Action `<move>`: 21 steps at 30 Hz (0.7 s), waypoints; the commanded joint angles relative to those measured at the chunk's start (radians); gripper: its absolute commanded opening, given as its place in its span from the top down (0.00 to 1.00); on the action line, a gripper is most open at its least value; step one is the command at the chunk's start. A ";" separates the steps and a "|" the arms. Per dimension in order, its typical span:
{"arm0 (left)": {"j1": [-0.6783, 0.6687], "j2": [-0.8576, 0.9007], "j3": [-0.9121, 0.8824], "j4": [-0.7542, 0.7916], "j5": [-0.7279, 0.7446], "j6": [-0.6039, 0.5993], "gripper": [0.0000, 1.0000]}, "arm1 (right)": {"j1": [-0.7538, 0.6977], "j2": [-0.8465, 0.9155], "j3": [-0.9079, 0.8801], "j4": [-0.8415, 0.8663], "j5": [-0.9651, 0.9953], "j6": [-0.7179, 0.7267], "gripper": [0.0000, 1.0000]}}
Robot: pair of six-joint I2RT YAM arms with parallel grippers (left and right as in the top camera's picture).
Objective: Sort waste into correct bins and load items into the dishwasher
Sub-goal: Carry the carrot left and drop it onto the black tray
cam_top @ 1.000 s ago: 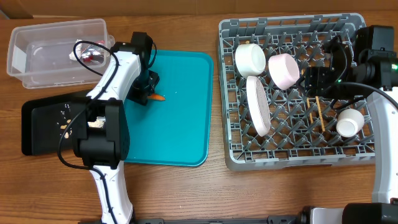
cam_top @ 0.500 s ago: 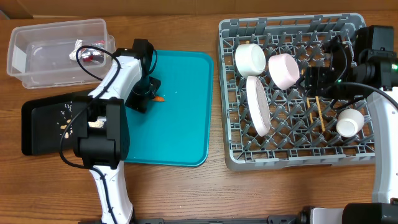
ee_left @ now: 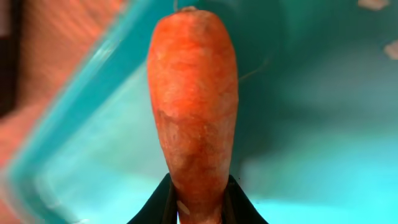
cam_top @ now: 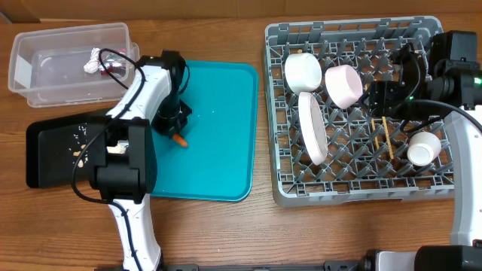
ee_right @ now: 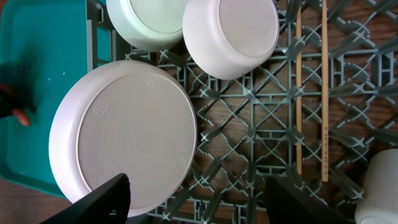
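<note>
My left gripper [cam_top: 175, 128] is shut on the small orange carrot [cam_top: 180, 140], over the left part of the teal tray [cam_top: 218, 150]. The carrot fills the left wrist view [ee_left: 193, 106], held at its base between the jaws [ee_left: 198, 208]. The clear tub [cam_top: 45, 83] holds the red-and-silver wrapper [cam_top: 105, 64]. The black tray [cam_top: 49, 154] holds beige crumbs [cam_top: 79, 147]. The grey dish rack [cam_top: 354, 184] holds two bowls [cam_top: 303, 71] [cam_top: 344, 85], the plate [cam_top: 312, 126], the cup [cam_top: 423, 148] and the chopsticks [cam_top: 385, 135]. My right gripper [ee_right: 196, 199] is open above the rack, empty.
The teal tray lies between the black tray and the dish rack. The left arm's forearm reaches over the tray's left edge. Bare wooden table [cam_top: 248, 233] runs along the front.
My left gripper has moved toward the front and left with the carrot, which now points toward the table's front instead of to the right. The right arm has not moved.
</note>
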 commanded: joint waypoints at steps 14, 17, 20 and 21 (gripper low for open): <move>0.261 -0.296 0.127 -0.220 -0.068 0.196 0.96 | 0.003 -0.003 0.011 0.003 -0.007 -0.006 0.28; 0.332 -0.329 0.074 -0.203 -0.041 0.198 0.95 | 0.003 -0.003 0.011 0.001 -0.007 -0.006 0.28; 0.412 -0.333 -0.006 -0.119 0.016 0.210 0.96 | 0.003 -0.003 0.011 0.000 -0.007 -0.006 0.28; 0.432 -0.333 -0.032 -0.088 0.019 0.209 0.96 | 0.003 -0.003 0.011 0.000 -0.007 -0.006 0.28</move>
